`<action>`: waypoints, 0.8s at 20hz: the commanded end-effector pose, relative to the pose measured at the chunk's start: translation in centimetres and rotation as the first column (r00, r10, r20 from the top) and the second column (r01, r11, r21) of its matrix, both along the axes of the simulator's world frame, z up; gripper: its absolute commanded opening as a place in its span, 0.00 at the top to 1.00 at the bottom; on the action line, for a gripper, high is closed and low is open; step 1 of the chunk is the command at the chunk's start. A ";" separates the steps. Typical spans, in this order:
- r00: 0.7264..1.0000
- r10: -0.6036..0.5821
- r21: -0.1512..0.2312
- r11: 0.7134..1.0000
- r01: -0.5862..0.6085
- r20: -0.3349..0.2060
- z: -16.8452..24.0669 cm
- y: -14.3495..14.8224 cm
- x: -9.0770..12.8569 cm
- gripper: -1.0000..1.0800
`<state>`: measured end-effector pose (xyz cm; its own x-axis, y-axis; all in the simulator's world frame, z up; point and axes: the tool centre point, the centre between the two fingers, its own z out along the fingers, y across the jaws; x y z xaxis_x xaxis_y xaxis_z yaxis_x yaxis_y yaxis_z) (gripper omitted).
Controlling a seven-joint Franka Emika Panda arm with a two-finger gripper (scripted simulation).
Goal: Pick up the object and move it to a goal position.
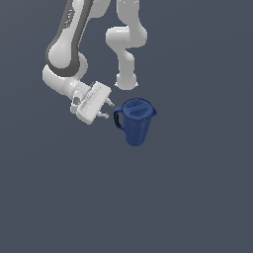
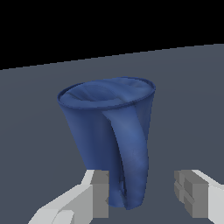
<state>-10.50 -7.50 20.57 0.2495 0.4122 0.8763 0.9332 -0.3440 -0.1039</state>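
The dark blue pitcher point(image 1: 136, 122) stands upright on the grey floor, lid up, with its loop handle point(image 1: 118, 119) turned toward the exterior view's left. My gripper point(image 1: 109, 110) is open, tilted, and level with the handle, right beside it. In the wrist view the pitcher point(image 2: 100, 127) fills the middle, and its handle point(image 2: 133, 162) sits between my two grey fingers point(image 2: 99, 192), close to one of them and apart from the other. I cannot tell whether that finger touches the handle. My gripper point(image 2: 142, 194) holds nothing.
The arm's white base point(image 1: 126, 79) stands just behind the pitcher in the exterior view. The flat grey floor point(image 1: 188, 197) spreads all around. No goal marker shows in either view.
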 end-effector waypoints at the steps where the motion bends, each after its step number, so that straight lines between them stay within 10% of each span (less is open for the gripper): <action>1: 1.000 0.007 0.005 1.000 -0.007 0.002 -0.4 0.3 0.0 0.38; 16: 1.000 -0.004 0.010 1.000 0.004 -0.006 -0.4 0.7 0.1 0.38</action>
<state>-10.46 -7.13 20.33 0.2566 0.4023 0.8788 0.9309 -0.3475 -0.1128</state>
